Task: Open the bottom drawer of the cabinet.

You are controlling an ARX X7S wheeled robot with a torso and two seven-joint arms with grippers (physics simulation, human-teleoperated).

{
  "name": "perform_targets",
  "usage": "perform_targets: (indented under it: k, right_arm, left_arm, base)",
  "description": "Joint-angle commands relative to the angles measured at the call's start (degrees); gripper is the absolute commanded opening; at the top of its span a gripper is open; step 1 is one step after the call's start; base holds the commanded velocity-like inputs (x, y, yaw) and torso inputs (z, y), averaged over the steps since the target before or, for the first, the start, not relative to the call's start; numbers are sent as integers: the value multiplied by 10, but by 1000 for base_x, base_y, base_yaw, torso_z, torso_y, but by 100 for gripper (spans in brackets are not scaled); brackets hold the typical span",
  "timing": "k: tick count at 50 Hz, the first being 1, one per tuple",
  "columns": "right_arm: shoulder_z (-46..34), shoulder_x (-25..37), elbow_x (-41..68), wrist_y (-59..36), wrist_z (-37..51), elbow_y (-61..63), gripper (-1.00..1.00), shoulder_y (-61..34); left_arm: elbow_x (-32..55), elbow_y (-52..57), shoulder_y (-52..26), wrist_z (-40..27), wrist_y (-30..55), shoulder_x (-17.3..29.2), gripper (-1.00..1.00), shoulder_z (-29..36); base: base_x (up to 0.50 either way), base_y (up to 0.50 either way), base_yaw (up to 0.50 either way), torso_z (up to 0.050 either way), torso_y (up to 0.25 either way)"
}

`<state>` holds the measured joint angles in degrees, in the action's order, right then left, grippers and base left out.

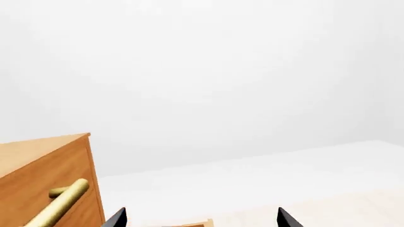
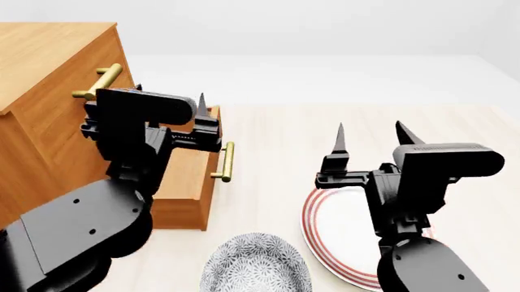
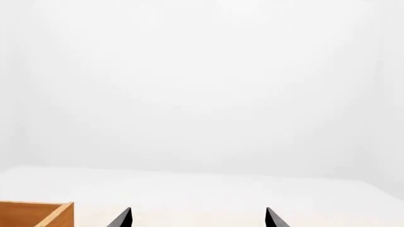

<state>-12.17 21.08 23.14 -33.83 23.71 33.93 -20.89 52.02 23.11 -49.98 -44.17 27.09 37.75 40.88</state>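
The cabinet (image 2: 49, 67) stands at the left of the head view, with a brass bar handle (image 2: 101, 82) on its top drawer. The bottom drawer (image 2: 189, 188) juts out from the cabinet's front, and its brass handle (image 2: 228, 161) is free. My left gripper (image 2: 175, 103) points upward over that drawer, open and empty; my arm hides the middle drawer. My right gripper (image 2: 369, 131) is raised above the plate, open, holding nothing. In the left wrist view the cabinet (image 1: 44, 179) lies beside the open left gripper (image 1: 202, 220). The right gripper (image 3: 197, 218) faces a blank wall.
A white plate (image 2: 313, 213) with a red rim lies on the pale floor under my right arm. A grey patterned bowl (image 2: 256, 267) sits near the bottom edge of the head view. A wooden corner (image 3: 35, 213) shows low in the right wrist view.
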Motion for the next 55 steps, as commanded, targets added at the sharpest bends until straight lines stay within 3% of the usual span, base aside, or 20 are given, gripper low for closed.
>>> perform_targets:
  k: [1, 23, 55]
  right_arm:
    - [2, 22, 1, -41, 18, 106, 100, -45]
    - [-1, 41, -5, -73, 37, 181, 100, -87]
    - [36, 51, 54, -96, 64, 225, 100, -160]
  left_arm:
    - [-40, 153, 40, -53, -29, 52, 100, -10]
    - [-33, 210, -32, -101, 34, 46, 100, -19]
    - [-19, 241, -58, -116, 54, 47, 100, -26]
  base:
    - [0, 0, 0, 0, 0]
    - [0, 0, 0, 0, 0]
    - [0, 0, 0, 0, 0]
